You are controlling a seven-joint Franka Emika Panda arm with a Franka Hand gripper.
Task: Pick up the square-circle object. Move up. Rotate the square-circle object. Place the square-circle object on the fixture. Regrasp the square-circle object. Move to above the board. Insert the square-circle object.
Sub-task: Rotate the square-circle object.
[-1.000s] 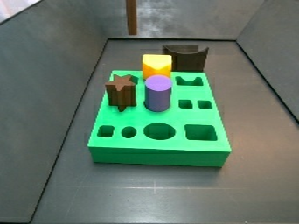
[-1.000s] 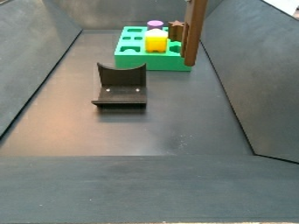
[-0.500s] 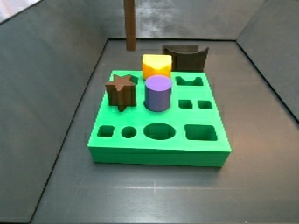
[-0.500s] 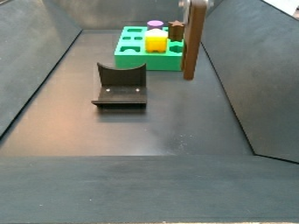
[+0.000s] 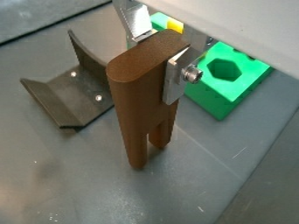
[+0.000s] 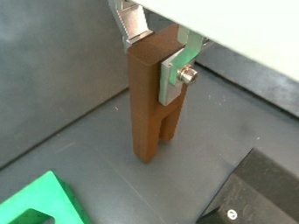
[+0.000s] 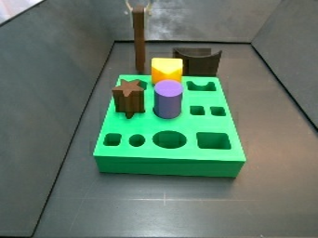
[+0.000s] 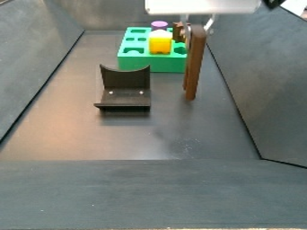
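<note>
Side views: the square-circle object [image 8: 191,63] stood upright as a long brown peg, its lower end near or on the dark floor [image 8: 144,126]; contact could not be told.
Tool: the tool [image 5: 155,54] sat at the peg's upper end, pinching the square-circle object between 2 silver fingers [image 5: 179,72]; 1 plate lay flat against the peg's side in both wrist views [image 6: 176,70].
Peg position: in a side view it rose beside the board [image 8: 153,56], at the board's edge nearest the fixture [image 8: 122,88], with open floor between peg and fixture.
Peg from the other side camera: the square-circle object [image 7: 138,42] showed behind the board [image 7: 168,139], near the back wall, apart from the yellow block [image 7: 166,70].
Fixture: dark, with a scooped top, it stood on the floor, well apart from the peg, and nothing lay in it [image 5: 70,83].
Board contents: a purple cylinder [image 7: 169,99], the yellow block and a brown star-shaped peg [image 7: 128,97] stood in its holes; round, square and other openings along the near edge were unfilled.
Wrist detail: the peg's lower end was split by a slot into 2 legs [image 6: 156,140].
</note>
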